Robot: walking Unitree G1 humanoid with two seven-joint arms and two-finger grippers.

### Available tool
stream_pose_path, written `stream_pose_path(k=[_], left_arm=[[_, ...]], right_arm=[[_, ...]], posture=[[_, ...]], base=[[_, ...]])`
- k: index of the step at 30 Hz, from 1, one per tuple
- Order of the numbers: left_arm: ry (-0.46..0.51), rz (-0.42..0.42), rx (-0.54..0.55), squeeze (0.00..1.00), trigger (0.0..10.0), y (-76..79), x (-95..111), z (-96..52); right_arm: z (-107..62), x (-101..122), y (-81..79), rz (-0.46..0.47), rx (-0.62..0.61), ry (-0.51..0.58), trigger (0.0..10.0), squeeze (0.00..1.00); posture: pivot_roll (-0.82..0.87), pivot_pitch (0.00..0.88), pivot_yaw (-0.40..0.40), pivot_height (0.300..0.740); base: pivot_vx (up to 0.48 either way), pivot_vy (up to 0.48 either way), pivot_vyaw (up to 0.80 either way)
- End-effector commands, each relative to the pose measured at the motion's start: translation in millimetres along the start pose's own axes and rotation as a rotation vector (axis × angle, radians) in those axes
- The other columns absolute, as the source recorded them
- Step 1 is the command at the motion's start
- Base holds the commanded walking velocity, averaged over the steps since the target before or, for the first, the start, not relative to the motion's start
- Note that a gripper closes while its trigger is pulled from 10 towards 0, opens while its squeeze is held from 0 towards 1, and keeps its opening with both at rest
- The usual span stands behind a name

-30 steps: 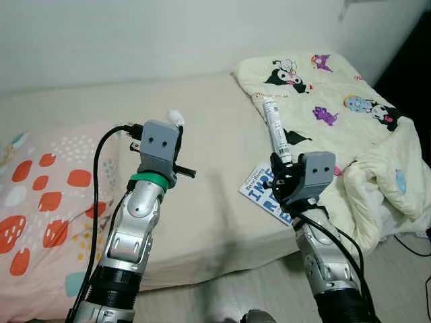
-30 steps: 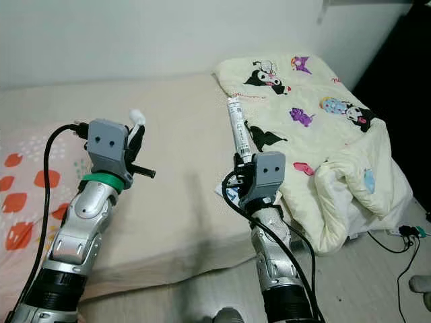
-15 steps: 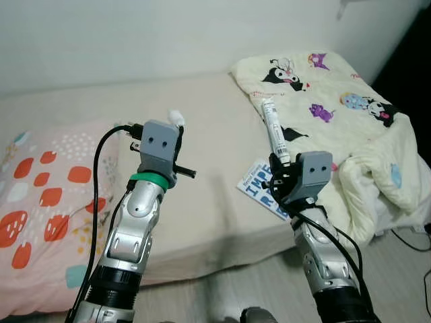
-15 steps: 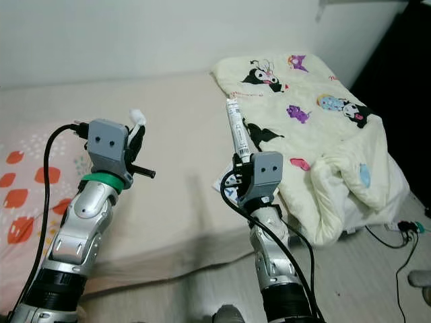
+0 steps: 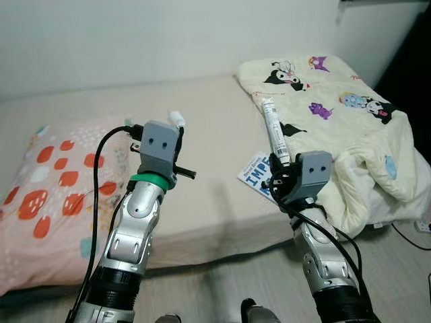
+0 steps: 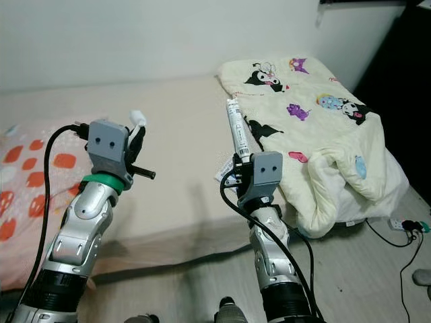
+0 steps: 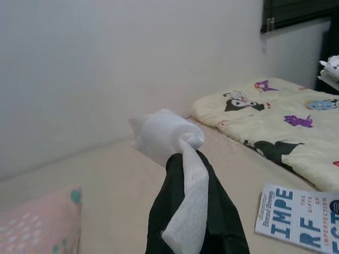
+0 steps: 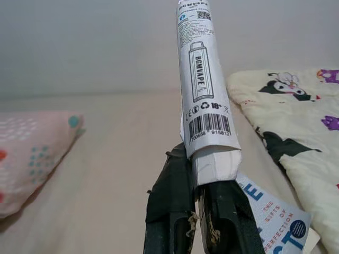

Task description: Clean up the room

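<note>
My left gripper (image 5: 176,128) is raised over the bed and shut on a crumpled white tissue (image 7: 172,143), whose tip (image 5: 176,118) pokes up above the wrist housing. My right gripper (image 5: 281,165) is shut on a long white printed box (image 5: 275,129) that stands nearly upright; its barcode and label (image 8: 204,79) face the right wrist camera. Below the right gripper a blue-and-white book (image 5: 257,176) lies on the mattress near its front edge.
The beige mattress (image 5: 209,141) runs across the scene, against a white wall. A pink pillow with orange spots (image 5: 54,182) lies at the left. A cream cartoon-print blanket (image 5: 337,114) covers the right end and hangs over the edge. Grey floor (image 5: 229,289) lies below; cables (image 6: 404,225) at the right.
The camera has drawn back and shifted, so more floor and more of the pillow show. Both grippers keep their holds and poses.
</note>
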State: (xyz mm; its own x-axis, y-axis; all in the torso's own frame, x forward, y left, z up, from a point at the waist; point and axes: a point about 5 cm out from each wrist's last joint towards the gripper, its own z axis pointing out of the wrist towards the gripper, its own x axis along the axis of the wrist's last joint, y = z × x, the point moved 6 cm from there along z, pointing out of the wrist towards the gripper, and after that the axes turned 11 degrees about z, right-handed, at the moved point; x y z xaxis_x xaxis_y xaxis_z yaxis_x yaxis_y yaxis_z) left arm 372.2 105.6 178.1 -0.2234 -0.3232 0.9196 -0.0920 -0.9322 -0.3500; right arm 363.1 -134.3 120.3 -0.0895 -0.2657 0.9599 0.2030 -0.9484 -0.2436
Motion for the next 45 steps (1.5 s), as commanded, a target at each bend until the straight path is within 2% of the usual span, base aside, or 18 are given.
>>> stream_pose_path(k=[1, 22, 25, 45], left_arm=[[-0.023, -0.004, -0.007, 0.00, 10.0, 2.1, -5.9, -2.6], [-0.023, -0.001, -0.005, 0.00, 10.0, 1.2, -5.7, -1.4], [-0.030, 0.005, -0.011, 0.00, 10.0, 1.9, -6.5, -1.3], [-0.047, 0.008, -0.047, 0.00, 10.0, 8.0, -8.6, -3.0]], right_arm=[[0.0, -2.3, 0.7, -0.006, -0.005, -0.007, 10.0, 0.00], [0.9, -3.3, 0.7, -0.004, -0.007, -0.006, 10.0, 0.00], [0.8, -3.4, -0.4, -0.001, 0.002, -0.007, 10.0, 0.00], [0.1, -4.8, -1.9, 0.008, 0.010, -0.008, 10.0, 0.00]], posture=[[0.01, 0.000, 0.014, 0.740], [0.01, 0.000, 0.018, 0.740], [0.01, 0.000, 0.019, 0.740], [0.01, 0.000, 0.026, 0.740]], base=[[-0.356, 0.000, 0.00], [-0.362, 0.000, 0.00], [0.000, 0.000, 0.00], [0.000, 0.000, 0.75]])
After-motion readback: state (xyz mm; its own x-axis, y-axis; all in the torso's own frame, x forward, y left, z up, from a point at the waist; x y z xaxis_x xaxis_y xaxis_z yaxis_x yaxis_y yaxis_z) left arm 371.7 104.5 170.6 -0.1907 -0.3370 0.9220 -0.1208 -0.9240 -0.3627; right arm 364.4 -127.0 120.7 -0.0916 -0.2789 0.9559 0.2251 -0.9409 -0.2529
